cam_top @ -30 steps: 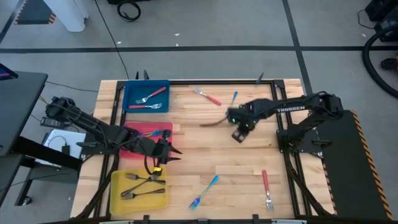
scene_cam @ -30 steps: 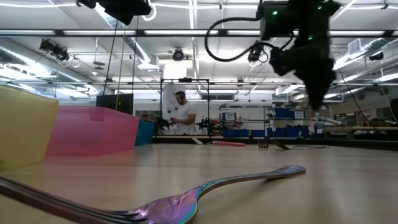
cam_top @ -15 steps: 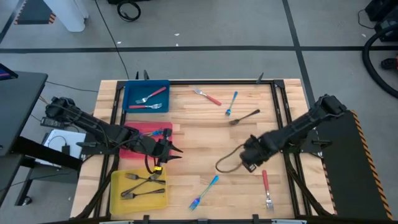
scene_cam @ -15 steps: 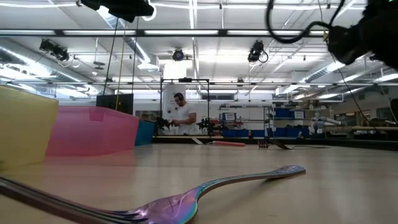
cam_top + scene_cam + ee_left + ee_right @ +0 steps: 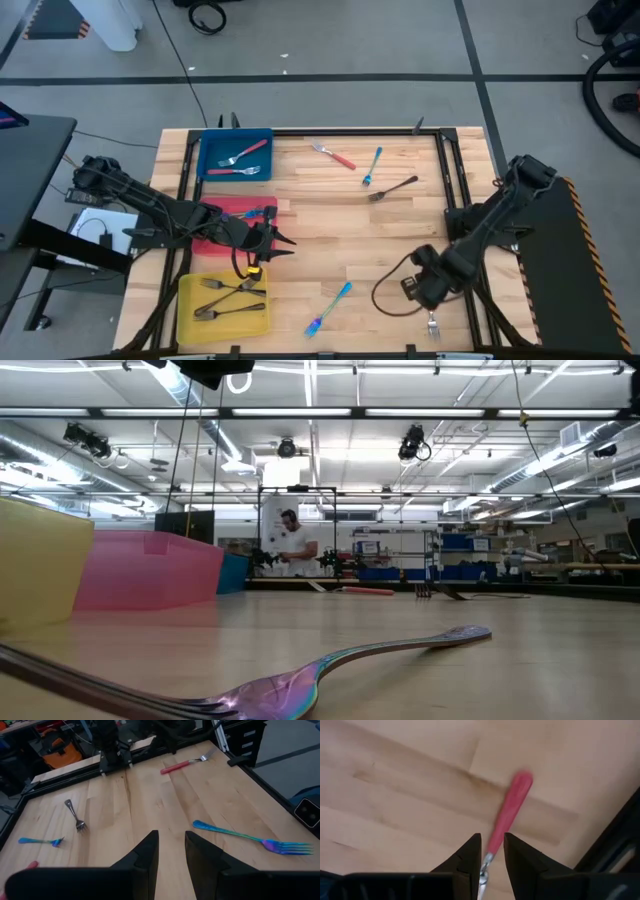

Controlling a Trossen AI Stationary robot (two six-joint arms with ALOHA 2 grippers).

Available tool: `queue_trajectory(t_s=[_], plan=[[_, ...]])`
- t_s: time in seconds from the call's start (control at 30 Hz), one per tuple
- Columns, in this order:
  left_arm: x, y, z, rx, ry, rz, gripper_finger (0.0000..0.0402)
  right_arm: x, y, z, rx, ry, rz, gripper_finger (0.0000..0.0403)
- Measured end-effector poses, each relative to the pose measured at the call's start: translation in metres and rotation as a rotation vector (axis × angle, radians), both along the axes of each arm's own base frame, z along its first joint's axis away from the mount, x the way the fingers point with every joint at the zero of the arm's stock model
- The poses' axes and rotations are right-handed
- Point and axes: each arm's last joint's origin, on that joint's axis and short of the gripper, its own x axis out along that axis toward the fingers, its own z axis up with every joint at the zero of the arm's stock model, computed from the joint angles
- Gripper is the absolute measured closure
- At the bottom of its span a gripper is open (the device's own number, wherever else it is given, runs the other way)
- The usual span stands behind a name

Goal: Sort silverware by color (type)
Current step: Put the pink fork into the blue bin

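Narrowly parted, right jaws (image 5: 490, 851) hovering over red-handled fork (image 5: 507, 815), empty; metal neck showing in the gap, handle running straight ahead from the jaws, near the table (image 5: 390, 235) edge on the right. Nearer arm by far. Farther off, left jaws (image 5: 283, 243) beside the red tray (image 5: 230, 207), slightly apart, empty.
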Motion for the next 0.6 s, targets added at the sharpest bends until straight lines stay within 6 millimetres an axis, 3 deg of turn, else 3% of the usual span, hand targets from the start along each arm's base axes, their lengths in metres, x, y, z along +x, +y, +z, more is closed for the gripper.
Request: queue_trajectory(t_s=[0.3,0.6], plan=[[0.000,0.000,0.000,-0.001,-0.001,0.000,0.0306,-0.003,0.039,-0.028,0.103,0.049,-0.036,0.0312],[0.002,-0.001,0.005,0.117,-0.066,-0.053,0.0306,0.003,0.051,-0.052,0.094,0.087,-0.110,0.0312]])
